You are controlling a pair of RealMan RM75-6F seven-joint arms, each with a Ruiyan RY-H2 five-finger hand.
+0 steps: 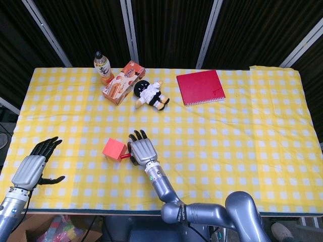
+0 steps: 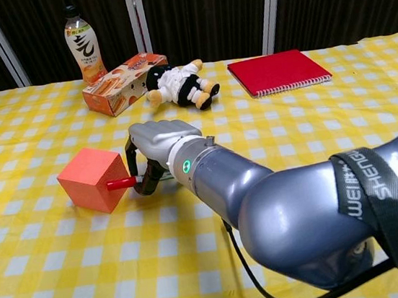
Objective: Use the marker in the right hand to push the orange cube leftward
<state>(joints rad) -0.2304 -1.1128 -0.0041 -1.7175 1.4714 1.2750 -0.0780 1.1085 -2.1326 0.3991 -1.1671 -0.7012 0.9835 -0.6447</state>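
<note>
Fingers (image 2: pixel 155 134) of the right hand (image 1: pixel 142 149) are curled around a red marker (image 2: pixel 122 182), gripping it so that its capped end points toward the left edge of the tabletop (image 1: pixel 242 146) and touches the right face of the orange cube (image 2: pixel 91 180). Cube and hand sit in the near left part of the yellow checked cloth, well apart from the things along the far edge.

Near the near left corner, the left hand (image 1: pixel 34 165) hangs above the cloth, holding nothing, its dark fingers (image 1: pixel 46 146) spread apart and the thumb sticking out to the side; only the head view shows it.

Toward the far left stand a drink bottle (image 2: pixel 80 45) and, just beside it, a snack box (image 2: pixel 124 82) lying flat. A small plush doll (image 2: pixel 177 83) lies next to the box on its right. A red spiral notebook (image 2: pixel 277 71) lies flat near the far edge, right of the doll and apart from it.
</note>
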